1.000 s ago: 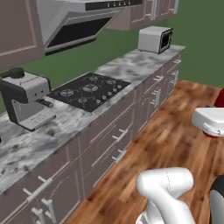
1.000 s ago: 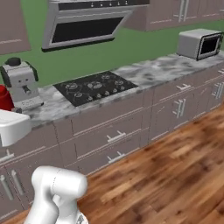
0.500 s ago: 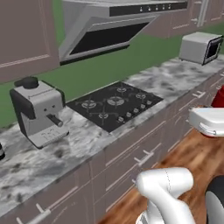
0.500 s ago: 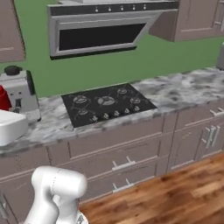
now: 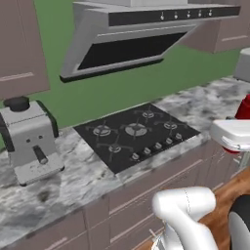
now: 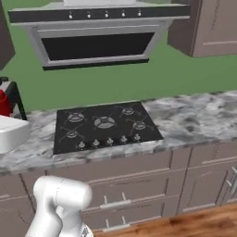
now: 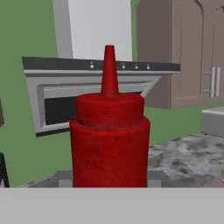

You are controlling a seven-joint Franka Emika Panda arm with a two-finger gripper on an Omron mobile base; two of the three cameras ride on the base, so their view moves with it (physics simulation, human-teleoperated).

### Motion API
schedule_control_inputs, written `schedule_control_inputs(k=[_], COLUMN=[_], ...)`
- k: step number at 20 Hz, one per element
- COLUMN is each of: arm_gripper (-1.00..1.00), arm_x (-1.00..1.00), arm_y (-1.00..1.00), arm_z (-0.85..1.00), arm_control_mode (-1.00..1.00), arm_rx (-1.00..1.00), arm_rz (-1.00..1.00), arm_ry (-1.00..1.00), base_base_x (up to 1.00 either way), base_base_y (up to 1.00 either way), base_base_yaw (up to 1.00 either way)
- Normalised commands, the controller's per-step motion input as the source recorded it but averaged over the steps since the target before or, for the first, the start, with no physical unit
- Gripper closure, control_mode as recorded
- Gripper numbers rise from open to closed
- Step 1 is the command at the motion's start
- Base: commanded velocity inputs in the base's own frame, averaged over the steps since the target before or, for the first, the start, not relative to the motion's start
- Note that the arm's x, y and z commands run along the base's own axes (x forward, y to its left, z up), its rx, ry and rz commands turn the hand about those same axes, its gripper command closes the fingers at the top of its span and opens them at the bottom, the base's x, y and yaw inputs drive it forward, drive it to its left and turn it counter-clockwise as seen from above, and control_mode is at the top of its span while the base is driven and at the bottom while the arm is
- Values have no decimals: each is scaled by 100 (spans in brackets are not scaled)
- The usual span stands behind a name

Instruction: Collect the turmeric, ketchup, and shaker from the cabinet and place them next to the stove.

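Observation:
The ketchup (image 7: 109, 135), a red squeeze bottle with a pointed nozzle, stands upright and very close in the hand view. My gripper (image 5: 239, 128) is shut on it and holds it in the air; the finger tips themselves are hidden. In the left base view the ketchup (image 5: 243, 108) peeks out behind my white hand at the right edge. In the right base view the ketchup (image 6: 3, 102) shows above my hand at the left edge. The stove (image 5: 136, 134), a black cooktop with silver knobs, lies straight ahead on the counter, and the right base view has the stove (image 6: 104, 126) at its centre. Turmeric and shaker are out of view.
A grey coffee machine (image 5: 29, 141) stands on the marble counter (image 5: 73, 185) left of the stove. A steel range hood (image 6: 99, 34) hangs over the burners. Bare counter (image 6: 194, 115) stretches right of the stove. Drawer fronts (image 6: 120, 185) run below.
The base has driven and turned, so the whole scene has shifted: the stove now sits centred and closer. The ketchup stays in my gripper.

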Motion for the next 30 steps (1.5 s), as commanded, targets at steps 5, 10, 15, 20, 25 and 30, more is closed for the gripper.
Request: schedule_control_inputs(k=[5,10,15,20,25,30], arm_gripper=[100,100,100,100,100,100], arm_x=[0,0,0,0,0,74], arm_y=[0,0,0,0,0,-35], arm_z=[0,0,0,0,0,-58], arm_control_mode=[100,100,100,100,100,-100], arm_rx=[0,0,0,0,0,0], arm_rz=[0,0,0,0,0,13], arm_ry=[0,0,0,0,0,11], base_base_x=[25,46,69,92,86,0], base_base_y=[-78,-79,-74,-58,-16,0], base_base_yaw=[31,29,27,28,19,0])
